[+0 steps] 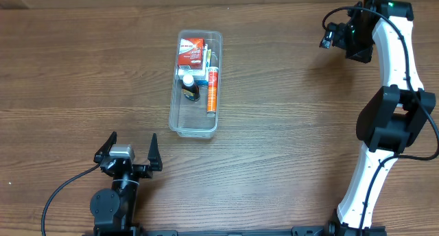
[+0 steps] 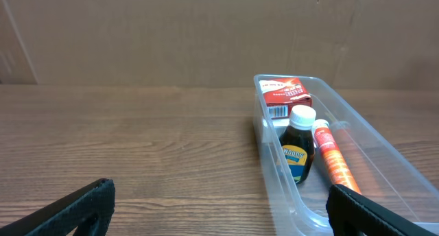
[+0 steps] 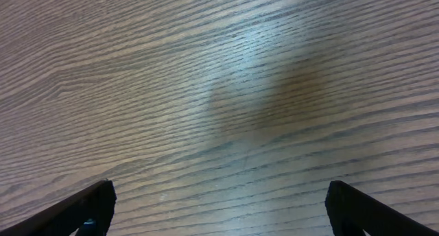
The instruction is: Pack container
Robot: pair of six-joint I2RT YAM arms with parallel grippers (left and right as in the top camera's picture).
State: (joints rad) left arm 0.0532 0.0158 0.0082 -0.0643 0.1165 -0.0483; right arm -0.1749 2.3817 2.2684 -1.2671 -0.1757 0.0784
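Note:
The clear plastic container (image 1: 195,123) lies lengthwise on the wood table, near the middle. Inside it are a red and white box (image 1: 190,51), a dark bottle with a white cap (image 1: 189,87) and an orange and white tube (image 1: 212,90). The left wrist view shows the container (image 2: 405,160) at the right, with the box (image 2: 285,93), the bottle (image 2: 299,143) and the tube (image 2: 335,159) in it. My left gripper (image 1: 129,149) is open and empty, near the front edge, short of the container's near end. My right gripper (image 3: 219,212) is open and empty over bare table at the far right.
A brown cardboard wall (image 2: 206,30) stands along the back of the table. The right arm (image 1: 391,119) rises along the right side. A black cable (image 1: 62,191) trails from the left gripper.

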